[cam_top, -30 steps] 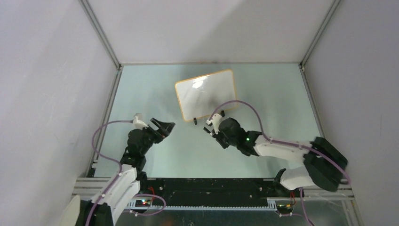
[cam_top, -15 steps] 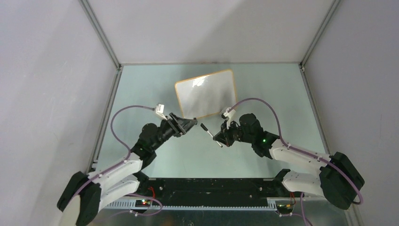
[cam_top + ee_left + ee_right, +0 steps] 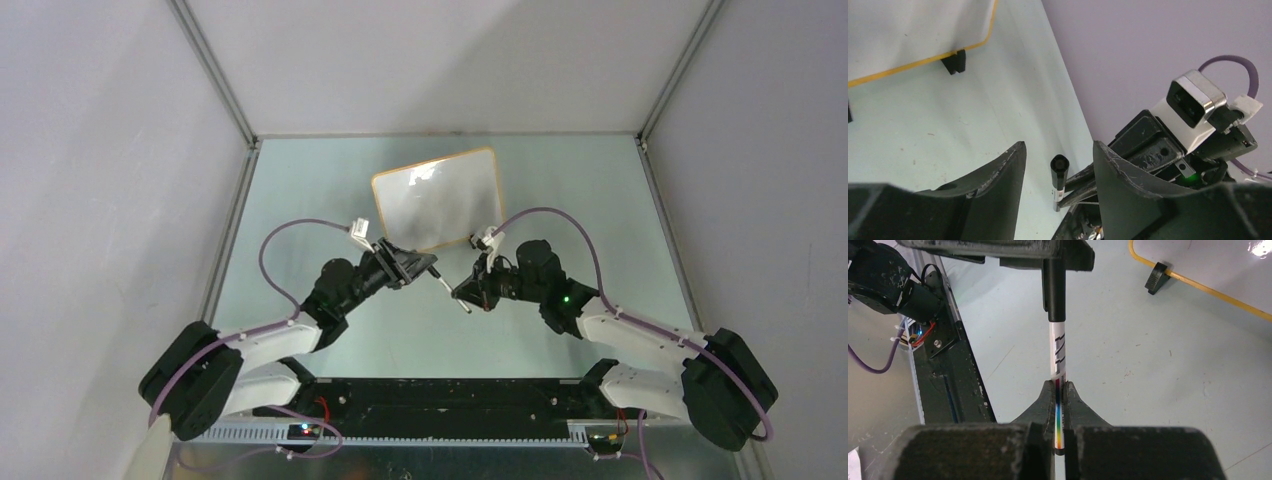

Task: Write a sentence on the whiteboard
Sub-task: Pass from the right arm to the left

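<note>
From above, the left arm has reached further in than a second ago. The left gripper (image 3: pixel 418 265) now meets the cap end of the marker (image 3: pixel 446 284) carried by the right gripper (image 3: pixel 462 295), just in front of the whiteboard (image 3: pixel 437 195) standing at the far middle of the table (image 3: pixel 330 180). The left wrist view adds that the jaws, narrower than before, are spread with a gap on each side of the black cap (image 3: pixel 1059 165). The right wrist view shows the right gripper's fingers (image 3: pixel 1044 405) pinching the white barrel (image 3: pixel 1058 347).
</note>
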{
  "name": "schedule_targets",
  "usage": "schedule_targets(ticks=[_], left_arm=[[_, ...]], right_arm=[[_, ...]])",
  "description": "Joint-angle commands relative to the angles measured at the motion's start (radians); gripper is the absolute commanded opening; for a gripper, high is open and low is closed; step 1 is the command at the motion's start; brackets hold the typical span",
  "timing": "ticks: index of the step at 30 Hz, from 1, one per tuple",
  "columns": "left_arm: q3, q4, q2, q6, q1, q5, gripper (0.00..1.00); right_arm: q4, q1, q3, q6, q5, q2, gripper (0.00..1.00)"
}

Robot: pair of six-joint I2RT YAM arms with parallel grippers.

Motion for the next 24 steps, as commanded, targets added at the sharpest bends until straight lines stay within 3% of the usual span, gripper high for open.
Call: schedule_targets(ticks=[1,6,16,19,22,24], left_arm=[[0.034,0.130,0.040,-0.027,-0.039,0.008,0.56],[0.032,0.195,0.087,-0.044,-0.066,0.011,0.54],[0.033,0.197,0.088,-0.024,-0.075,0.012,0.28],[0.043,0.168,0.089,-0.013,-0.079,0.012,0.33],[0.052,0.144,0.089,0.003,-0.085,0.007,0.44],[0.057,0.126,0.084,0.019,-0.090,-0.002,0.42]], right_arm=[[0.048,-0.012,-0.002,0.020,-0.017,-0.010,0.00],[0.046,-0.033,-0.002,0.029,-0.025,-0.006,0.00],[0.049,-0.042,-0.002,0.035,-0.032,0.001,0.00],[0.049,-0.042,-0.002,0.036,-0.040,0.002,0.00],[0.049,-0.042,-0.002,0.036,-0.045,0.001,0.00],[0.052,-0.042,-0.002,0.037,-0.050,0.003,0.00]])
